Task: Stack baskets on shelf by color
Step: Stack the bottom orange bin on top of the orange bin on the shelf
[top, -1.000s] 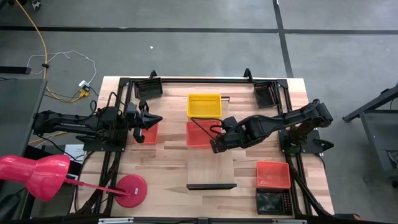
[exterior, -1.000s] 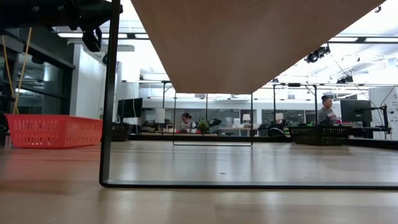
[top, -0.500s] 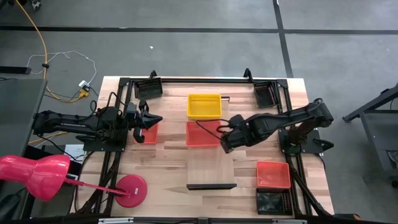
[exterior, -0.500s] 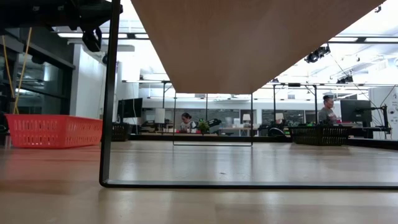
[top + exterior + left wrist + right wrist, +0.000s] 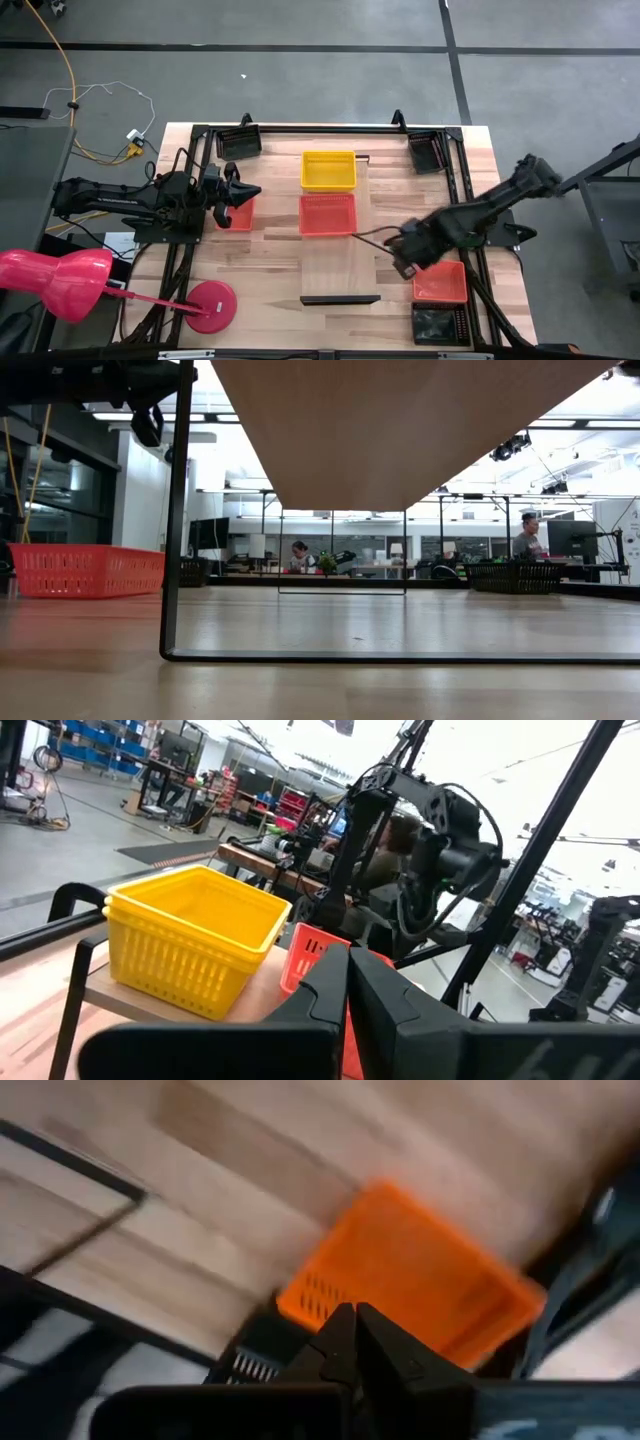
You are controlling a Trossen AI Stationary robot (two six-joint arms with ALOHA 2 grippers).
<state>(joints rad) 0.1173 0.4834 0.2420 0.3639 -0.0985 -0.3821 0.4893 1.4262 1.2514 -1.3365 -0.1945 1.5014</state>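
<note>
The shelf (image 5: 340,255) is a long light-wood board on a dark frame at the table's middle. A yellow basket (image 5: 328,170) and a red-orange basket (image 5: 327,214) rest by their bottoms on it. My left gripper (image 5: 256,192) is shut, above another red-orange basket (image 5: 240,214) on the table's left part; its wrist view shows the yellow basket (image 5: 190,950) and the red-orange one (image 5: 312,956). My right gripper (image 5: 404,262) is shut and empty, beside a red-orange basket (image 5: 440,281) that also shows in its wrist view (image 5: 410,1285).
Black baskets stand at the far left (image 5: 240,143), the far right (image 5: 427,152) and the near right (image 5: 438,325). A pink lamp base (image 5: 210,305) stands at the near left. Dark frame bars run along the table's sides. The low view shows the shelf's underside (image 5: 400,430).
My right gripper has gone from the red-orange basket on the shelf toward the table's right and near edges, ending beside the red-orange basket at the near right. The baskets on the shelf have stayed in place.
</note>
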